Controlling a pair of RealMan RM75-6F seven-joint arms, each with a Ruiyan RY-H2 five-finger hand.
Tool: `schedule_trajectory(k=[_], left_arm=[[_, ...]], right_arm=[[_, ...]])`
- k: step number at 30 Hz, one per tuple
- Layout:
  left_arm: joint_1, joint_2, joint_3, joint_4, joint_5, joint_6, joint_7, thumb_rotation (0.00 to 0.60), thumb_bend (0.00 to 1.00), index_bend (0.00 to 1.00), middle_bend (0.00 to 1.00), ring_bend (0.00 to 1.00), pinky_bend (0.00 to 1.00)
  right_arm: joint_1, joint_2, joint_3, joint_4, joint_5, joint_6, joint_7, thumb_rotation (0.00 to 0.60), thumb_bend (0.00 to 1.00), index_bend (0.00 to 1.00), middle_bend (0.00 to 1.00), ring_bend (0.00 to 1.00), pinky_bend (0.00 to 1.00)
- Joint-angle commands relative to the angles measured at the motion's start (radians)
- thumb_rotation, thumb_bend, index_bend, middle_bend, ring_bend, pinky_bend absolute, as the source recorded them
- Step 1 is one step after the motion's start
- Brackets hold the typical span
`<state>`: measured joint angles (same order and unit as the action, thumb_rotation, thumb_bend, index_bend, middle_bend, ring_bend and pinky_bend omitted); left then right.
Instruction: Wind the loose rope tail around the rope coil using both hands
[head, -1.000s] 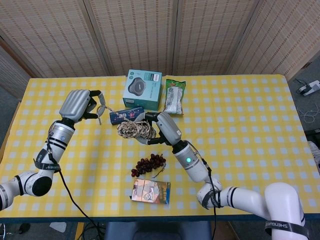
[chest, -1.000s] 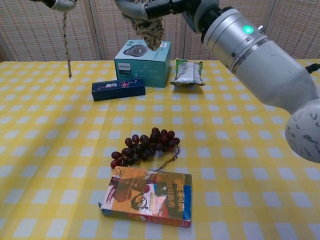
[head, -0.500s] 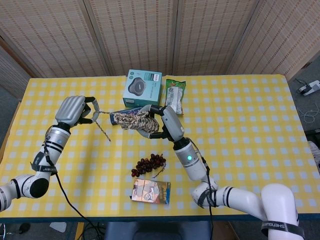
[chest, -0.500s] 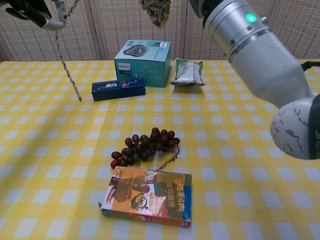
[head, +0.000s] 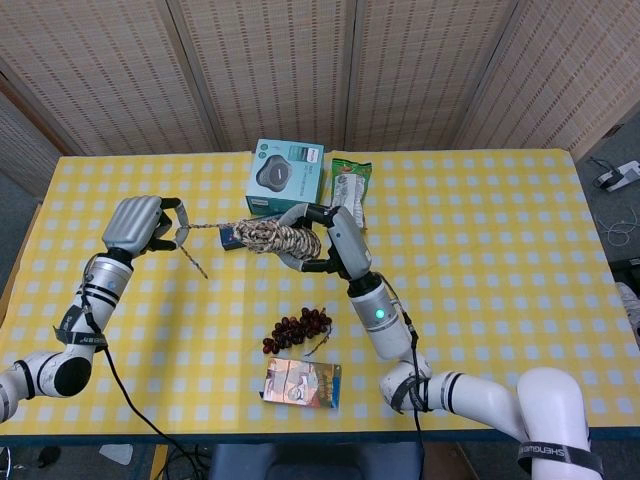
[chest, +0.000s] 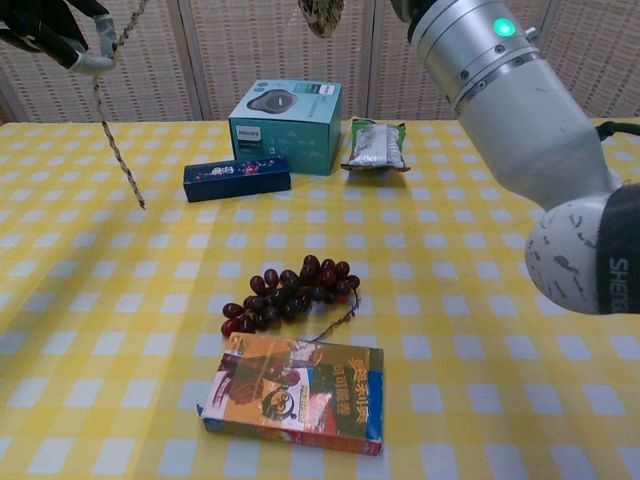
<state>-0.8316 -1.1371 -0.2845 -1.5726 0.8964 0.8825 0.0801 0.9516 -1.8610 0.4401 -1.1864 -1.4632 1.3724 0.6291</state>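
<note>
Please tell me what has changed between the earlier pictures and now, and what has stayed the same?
The left hand, holding the loose rope tail, moved out toward its own side and lower in the head view, drawing the rope between the hands out straighter. The right hand lifted and turned the rope coil to lie more level. No grip changed. The grapes, the boxes and the snack bag stayed in place.

In front of me stands a table (head: 480, 260) covered with a cloth in yellow and white checks. Behind the table, a folding screen (head: 300, 70) of woven, straw-coloured panels in pale frames closes the whole back. To the right of the table I see grey floor (head: 622, 250), and on it a white power strip (head: 618, 177) with thin cables. The light is even and soft.
</note>
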Motion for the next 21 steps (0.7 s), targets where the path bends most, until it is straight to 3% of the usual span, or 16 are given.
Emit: schedule_trajectory(k=[1, 21], left_arm=[[0.002, 0.000, 0.002, 0.002, 0.001, -0.002, 0.000, 0.600, 0.43, 0.76, 1.00, 1.00, 1.00], [0.011, 0.006, 0.030, 0.005, -0.007, -0.024, 0.034, 0.600, 0.43, 0.75, 1.00, 1.00, 1.00]], right_arm=[[0.001, -0.005, 0.006, 0.011, 0.002, 0.009, 0.000, 0.600, 0.26, 0.90, 0.71, 0.57, 0.63], [0.009, -0.026, 0.033, 0.055, 0.020, 0.048, 0.015, 0.600, 0.26, 0.90, 0.72, 0.57, 0.63]])
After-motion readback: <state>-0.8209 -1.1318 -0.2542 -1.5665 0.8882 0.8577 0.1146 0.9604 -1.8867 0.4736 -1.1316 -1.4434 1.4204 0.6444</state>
